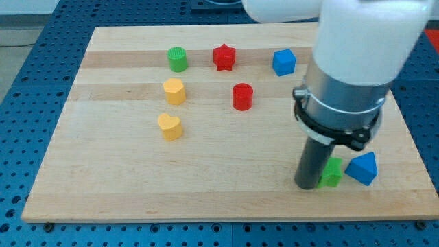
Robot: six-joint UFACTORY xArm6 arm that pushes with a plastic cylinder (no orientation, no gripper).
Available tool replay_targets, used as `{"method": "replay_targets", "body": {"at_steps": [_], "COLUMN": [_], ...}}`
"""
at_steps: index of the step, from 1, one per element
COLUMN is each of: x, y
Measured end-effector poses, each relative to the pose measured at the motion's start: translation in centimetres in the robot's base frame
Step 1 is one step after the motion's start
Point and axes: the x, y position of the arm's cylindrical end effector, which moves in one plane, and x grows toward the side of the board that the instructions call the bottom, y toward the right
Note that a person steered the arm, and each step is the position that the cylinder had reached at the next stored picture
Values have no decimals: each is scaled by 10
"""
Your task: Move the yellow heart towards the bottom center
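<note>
The yellow heart (169,126) lies on the wooden board (123,192) at the view's left of centre. My tip (306,185) rests on the board at the view's lower right, far to the right of the heart and below its level. The tip touches or nearly touches a green block (333,172), partly hidden behind the rod. A yellow hexagon-like block (174,90) stands just above the heart.
A green cylinder (178,59), a red star (223,57) and a blue cube (284,62) line the view's top. A red cylinder (242,97) sits mid-board. A blue triangle (363,168) lies right of the green block. The arm's body hides the board's right part.
</note>
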Motion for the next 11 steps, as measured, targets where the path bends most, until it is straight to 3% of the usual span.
{"method": "replay_targets", "body": {"at_steps": [2,3,5,7,8,9,11], "x": [0,2,-9,-88,-117,-117,-87], "y": [6,-36,-191,-330,-315,-254,-174]}}
